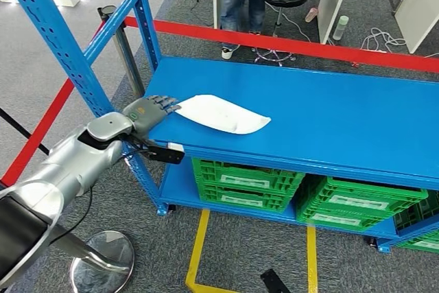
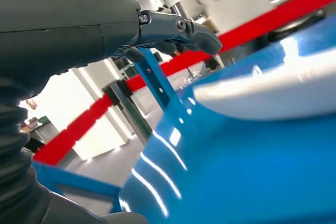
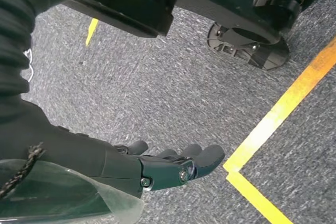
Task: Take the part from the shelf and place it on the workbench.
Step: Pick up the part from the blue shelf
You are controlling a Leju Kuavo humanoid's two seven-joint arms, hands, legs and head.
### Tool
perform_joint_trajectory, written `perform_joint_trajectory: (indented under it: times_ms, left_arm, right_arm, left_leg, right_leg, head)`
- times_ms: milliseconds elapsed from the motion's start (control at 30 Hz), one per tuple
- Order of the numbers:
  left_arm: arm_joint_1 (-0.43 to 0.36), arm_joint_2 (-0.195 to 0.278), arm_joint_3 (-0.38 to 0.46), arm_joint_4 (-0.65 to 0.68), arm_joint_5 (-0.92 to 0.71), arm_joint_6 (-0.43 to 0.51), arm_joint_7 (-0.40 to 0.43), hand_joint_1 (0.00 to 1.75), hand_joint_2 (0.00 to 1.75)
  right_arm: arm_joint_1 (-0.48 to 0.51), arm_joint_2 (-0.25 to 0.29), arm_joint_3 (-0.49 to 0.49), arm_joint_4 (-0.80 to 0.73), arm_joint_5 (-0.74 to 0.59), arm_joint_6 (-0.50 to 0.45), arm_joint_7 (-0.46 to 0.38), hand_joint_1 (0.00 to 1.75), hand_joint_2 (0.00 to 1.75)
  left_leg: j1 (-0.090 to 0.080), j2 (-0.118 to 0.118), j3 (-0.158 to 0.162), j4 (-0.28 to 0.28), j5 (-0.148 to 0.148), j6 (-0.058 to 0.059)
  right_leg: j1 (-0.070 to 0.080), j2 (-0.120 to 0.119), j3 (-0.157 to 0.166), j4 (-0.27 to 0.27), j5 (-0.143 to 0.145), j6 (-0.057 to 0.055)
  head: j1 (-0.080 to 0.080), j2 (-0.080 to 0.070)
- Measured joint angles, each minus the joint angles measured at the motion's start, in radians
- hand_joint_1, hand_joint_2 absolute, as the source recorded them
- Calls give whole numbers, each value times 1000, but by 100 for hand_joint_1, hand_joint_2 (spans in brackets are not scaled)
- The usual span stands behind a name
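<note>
My left hand [image 1: 150,111], fingers spread and holding nothing, reaches centre-left to the near end of the white part [image 1: 222,113] lying flat on the blue shelf [image 1: 336,114], positioned for a grasp.

Grey carpet [image 1: 62,66] — yellow floor tape [image 1: 197,248], red barrier tape [image 1: 311,47].

Left arm [image 1: 77,156]: silver glossy shell segments with a black inset panel and a thin black cable underneath. Left hand [image 1: 150,111]: grey-green palm cover, dark grey fingers with small round pivot screws. Right hand [image 3: 166,163]: dark fingers, ribbed grey wrist cover, braided black cord.
</note>
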Motion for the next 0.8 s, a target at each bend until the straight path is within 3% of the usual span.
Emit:
perform_joint_trajectory:
  times_ms: [100,367,800]
  left_arm:
    - [-25,-1,15,16,0,12,9,0,175]
    - [33,-19,26,26,-40,206,86,0,175]
    - [68,-39,66,49,-35,212,76,0,175]
  right_arm:
    - [5,-2,0,0,-11,-2,-1,0,175]
    - [5,-2,2,0,-18,-4,-2,0,175]
    - [8,-4,14,0,-27,-9,1,0,175]
  left_leg:
    - [0,0,0,0,0,0]
    - [0,0,0,0,0,0]
    - [0,0,0,0,0,0]
  right_leg:
    - [0,0,0,0,0,0]
    - [0,0,0,0,0,0]
    - [0,0,0,0,0,0]
  head:
    - [0,0]
    - [0,0]
    - [0,0]
